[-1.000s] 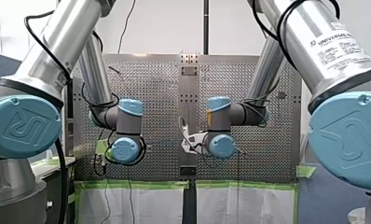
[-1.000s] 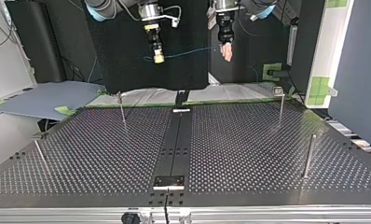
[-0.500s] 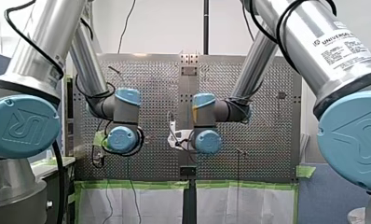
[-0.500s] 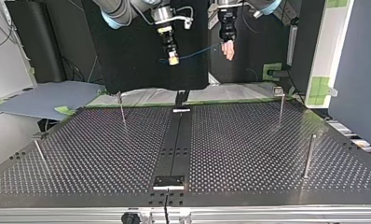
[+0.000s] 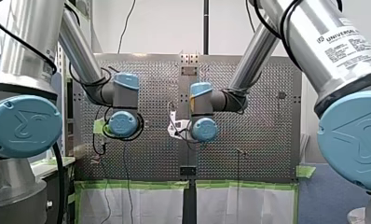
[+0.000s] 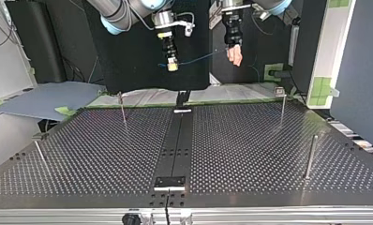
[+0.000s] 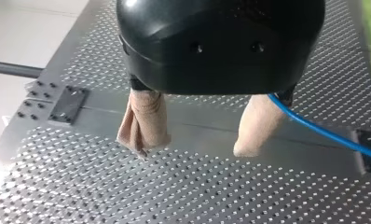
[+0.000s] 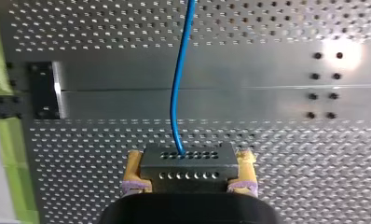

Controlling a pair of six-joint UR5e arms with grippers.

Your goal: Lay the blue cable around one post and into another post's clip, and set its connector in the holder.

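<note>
Right gripper [image 8: 189,161]: clenched on the connector [image 8: 188,156], which is held aloft.
Left gripper [image 7: 194,147]: released, beige fingers [image 7: 144,123] spread apart.
Blue cable [image 8: 176,93]: strung from the connector past 1 left finger, above the table [image 6: 250,140].

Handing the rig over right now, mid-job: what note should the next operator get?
Right hand: shut on the connector, held above the table.
Left hand: open, the blue cable running past one finger.
Done: connector gripped, cable hanging in the air between the hands.
Left: the whole routing around the posts, then seating the connector.
</note>
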